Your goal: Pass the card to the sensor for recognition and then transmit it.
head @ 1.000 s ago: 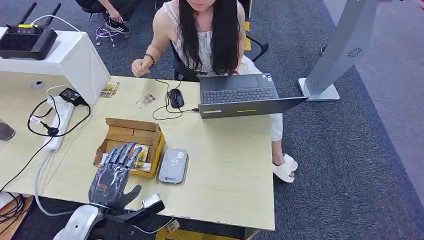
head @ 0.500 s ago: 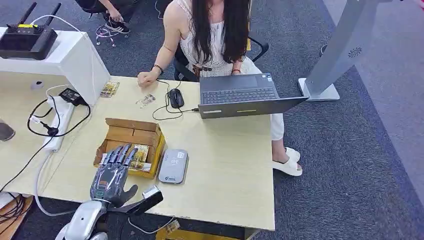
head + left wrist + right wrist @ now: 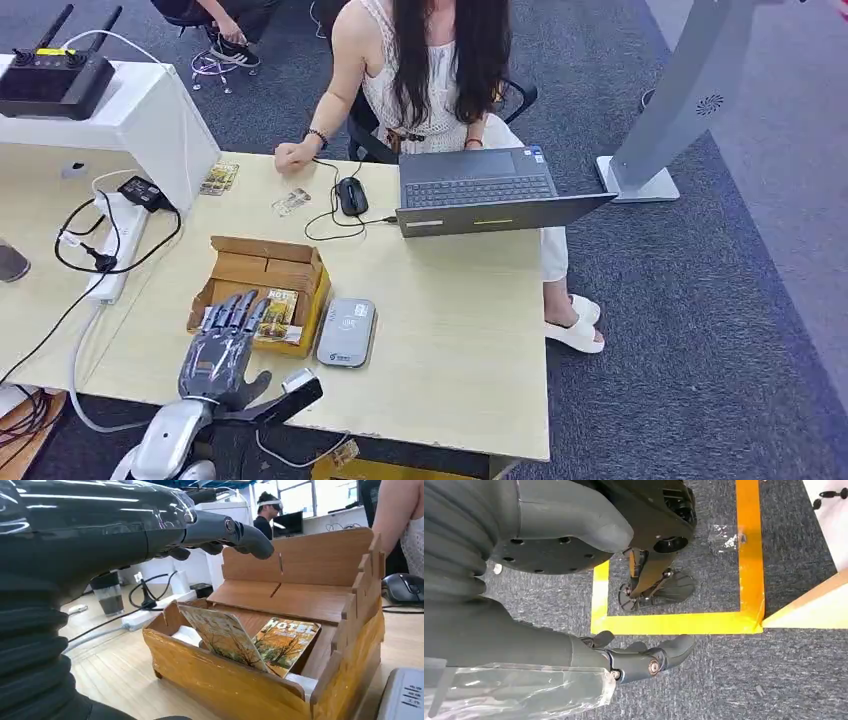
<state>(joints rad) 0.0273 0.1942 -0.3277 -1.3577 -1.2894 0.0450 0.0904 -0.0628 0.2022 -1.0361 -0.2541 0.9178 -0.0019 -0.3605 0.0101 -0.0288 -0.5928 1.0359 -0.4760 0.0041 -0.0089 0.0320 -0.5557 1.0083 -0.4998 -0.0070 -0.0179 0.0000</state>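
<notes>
An open cardboard box [image 3: 262, 268] sits on the table's near left, with a "HOTEL" card [image 3: 277, 309] lying inside. In the left wrist view a second card [image 3: 224, 638] leans against the box's near wall [image 3: 220, 682] beside the HOTEL card [image 3: 285, 639]. My left hand [image 3: 223, 345] hovers over the box's near edge, fingers [image 3: 223, 530] spread and straight above the cards, holding nothing. The grey sensor [image 3: 346, 332] lies just right of the box. My right hand [image 3: 639, 661] hangs beside my body above the carpet, fingers loosely apart and empty.
A person sits at the far side with a hand [image 3: 295, 155] on the table near a mouse [image 3: 351, 196] and a laptop [image 3: 480, 190]. Loose cards [image 3: 291, 202] lie near them. A power strip [image 3: 115, 245] with cables and a white stand [image 3: 140, 120] occupy the left.
My left hand has drawn slightly back toward the box's near edge. The person has lowered a hand from the air onto the table by the mouse.
</notes>
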